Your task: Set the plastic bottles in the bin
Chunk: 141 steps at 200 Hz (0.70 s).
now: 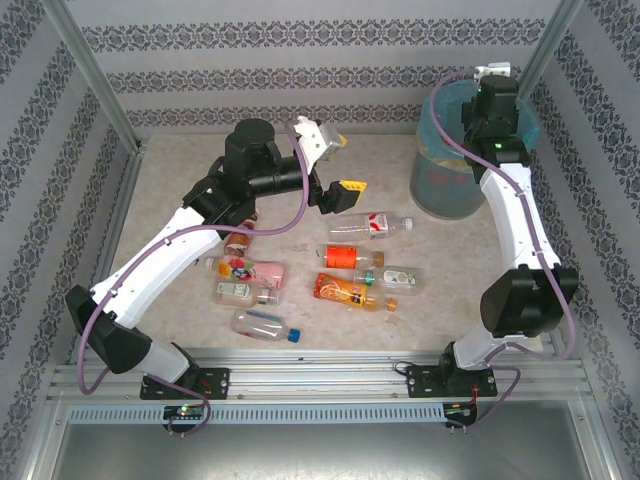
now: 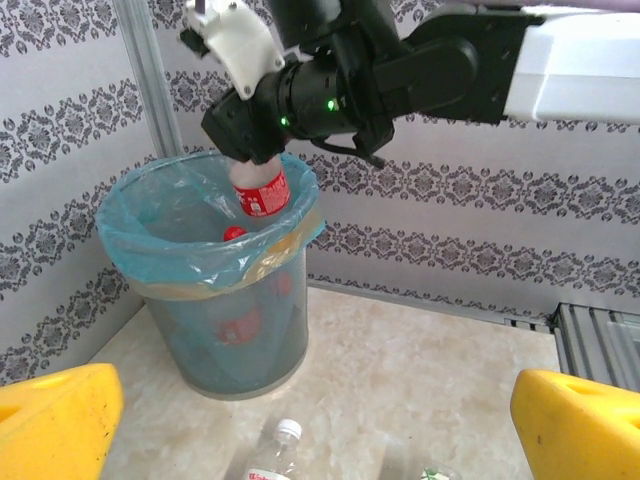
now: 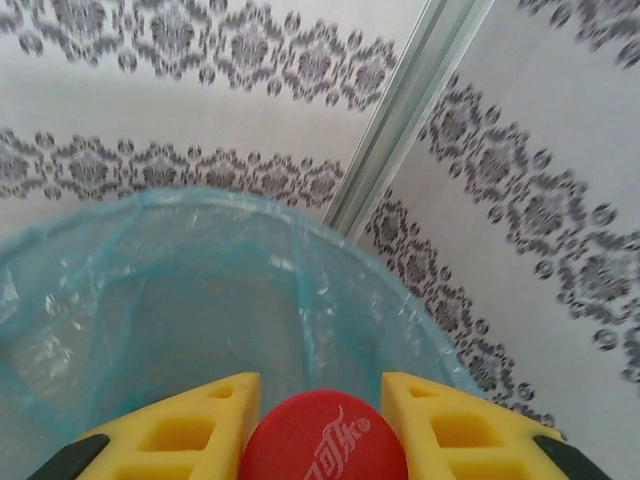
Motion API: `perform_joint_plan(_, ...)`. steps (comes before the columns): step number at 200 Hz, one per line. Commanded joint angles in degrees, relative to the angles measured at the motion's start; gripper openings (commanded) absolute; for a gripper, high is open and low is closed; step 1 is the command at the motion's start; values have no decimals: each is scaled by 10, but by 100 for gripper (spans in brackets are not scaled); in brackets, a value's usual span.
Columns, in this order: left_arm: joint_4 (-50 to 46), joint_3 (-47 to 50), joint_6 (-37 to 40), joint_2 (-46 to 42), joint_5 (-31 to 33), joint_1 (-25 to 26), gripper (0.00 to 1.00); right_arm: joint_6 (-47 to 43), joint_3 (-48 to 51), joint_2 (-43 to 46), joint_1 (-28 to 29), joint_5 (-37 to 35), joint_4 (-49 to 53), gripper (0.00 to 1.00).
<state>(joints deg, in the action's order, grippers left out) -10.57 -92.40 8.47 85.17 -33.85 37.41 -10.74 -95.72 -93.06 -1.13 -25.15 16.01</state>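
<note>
Red-labelled bottle [image 2: 262,192]: we see it pinched in the right pincer [image 3: 320,395], blue-bagged bin [image 2: 230,350] directly below it; left pincer [image 1: 335,165] spread wide.

Light is bright and diffuse; shadows on the table [image 1: 380,160] near the bin [image 1: 445,195] are faint. White glints dot the bin's liner [image 2: 150,235]. Wallpaper [image 3: 570,240] right of the bin looks smeared; the plastic bottle [image 3: 322,440] above it is fairly sharp.
</note>
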Motion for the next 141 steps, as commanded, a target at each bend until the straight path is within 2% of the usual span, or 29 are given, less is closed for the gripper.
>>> perform_joint_plan(1,-17,-15,21,6,4,2,100,34,25,-19,-15,30,-16,0)
perform_joint_plan(42,-21,-7,22,0,5,2,100,84,70,-37,-43,70,-16,0)
perform_joint_plan(83,-10,16,20,-12,8,2,100,80,86,-59,-55,80,-5,0)
perform_joint_plan(96,-9,19,20,-15,11,2,100,81,86,-61,-57,86,1,4)
perform_joint_plan(117,-10,23,20,-18,17,3,100,85,78,-57,-57,102,9,15)
perform_joint_plan(134,-17,25,21,-19,25,2,100,97,60,-47,-56,118,27,40)
perform_joint_plan(141,-21,25,22,-21,30,2,100,103,52,-38,-56,125,37,48)
